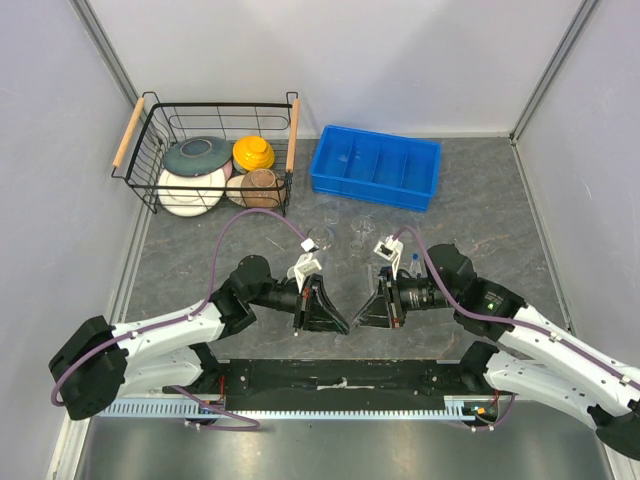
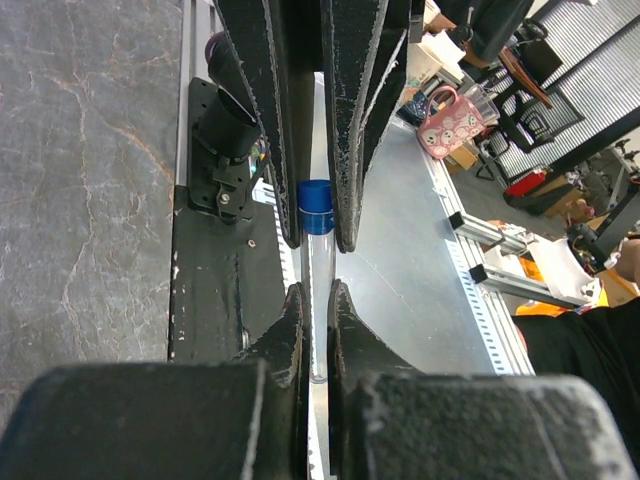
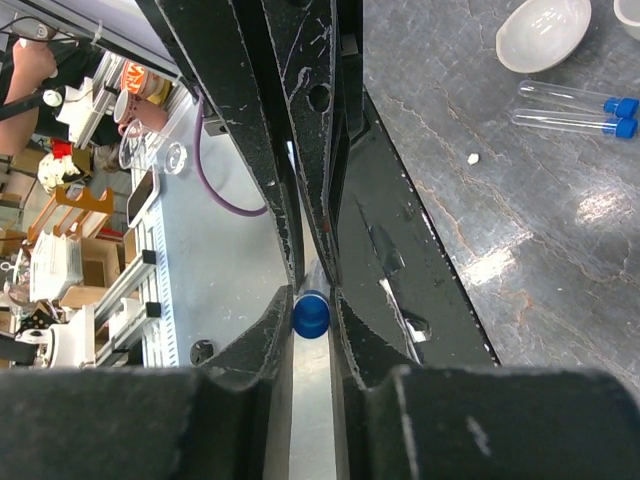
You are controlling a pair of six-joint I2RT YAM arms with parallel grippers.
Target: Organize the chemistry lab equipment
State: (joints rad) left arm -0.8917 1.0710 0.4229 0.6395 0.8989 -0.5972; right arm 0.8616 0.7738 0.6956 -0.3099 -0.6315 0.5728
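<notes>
A clear test tube with a blue cap is held between my two grippers, which meet tip to tip low in the middle of the top view. My left gripper is shut on the tube's glass body. My right gripper is shut around the blue cap. From above the fingers hide the tube. Two more blue-capped test tubes lie on the table beside a small white dish. Small clear glass pieces stand in front of the blue bin.
A blue divided bin sits at the back centre. A black wire basket with coloured ceramic bowls and plates sits at the back left. The black base plate and a metal rail lie along the near edge.
</notes>
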